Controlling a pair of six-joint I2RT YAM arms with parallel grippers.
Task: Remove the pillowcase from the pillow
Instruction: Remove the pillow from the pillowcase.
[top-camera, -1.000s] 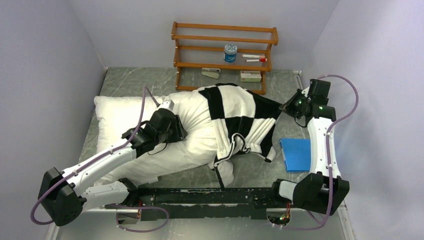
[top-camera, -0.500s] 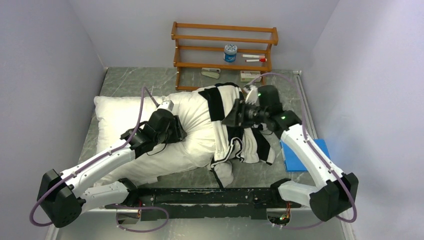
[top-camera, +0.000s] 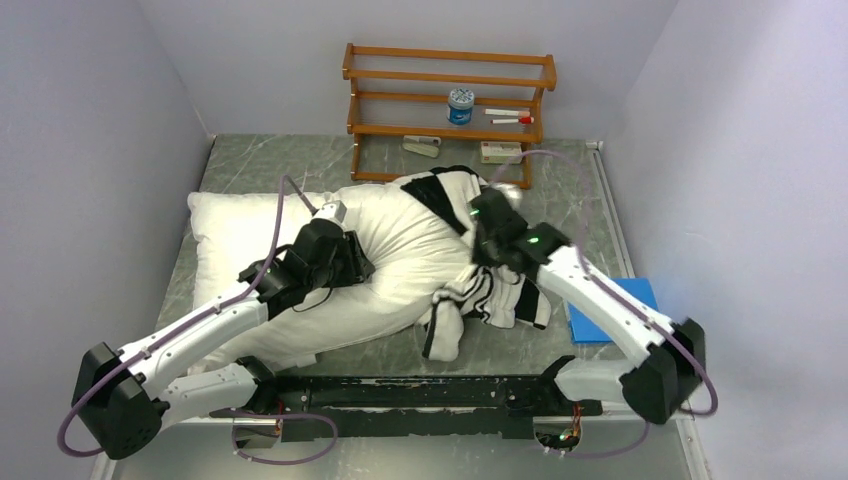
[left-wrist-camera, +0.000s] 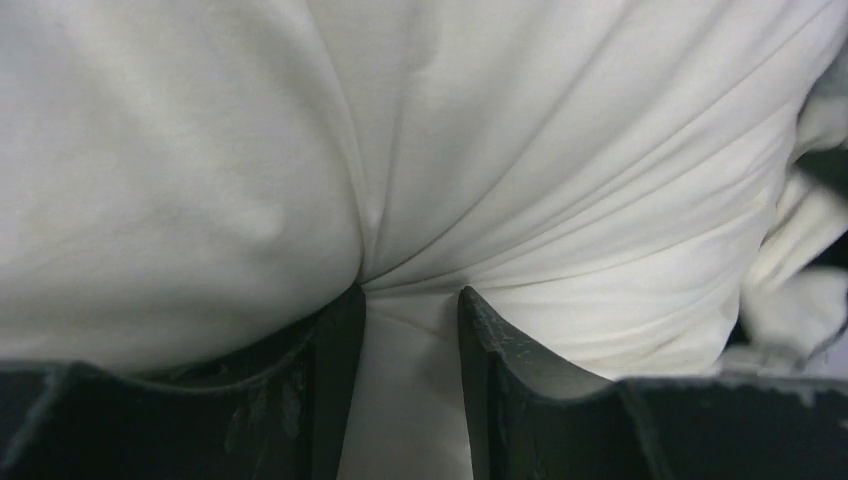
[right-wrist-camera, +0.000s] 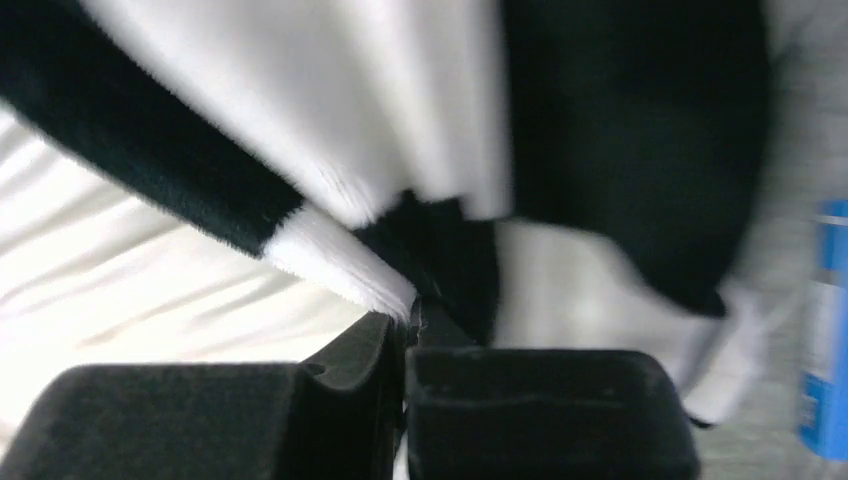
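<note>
The white pillow lies across the left and middle of the table. The black-and-white checked pillowcase is bunched over its right end. On the pillow's middle, my left gripper has a fold of white pillow pinched between its fingers. Creases fan out from the left gripper. My right gripper sits at the pillowcase's inner edge. In the right wrist view the right gripper is shut on an edge of the pillowcase, with bare pillow to its left.
A blue flat pad lies on the table right of the pillowcase, partly under my right arm. A wooden rack with small items stands against the back wall. Walls close in the left and right sides.
My right arm swung in from the far right to the pillowcase's inner edge. The stretched pillowcase went slack and bunched up, baring more pillow. The left gripper stayed put.
</note>
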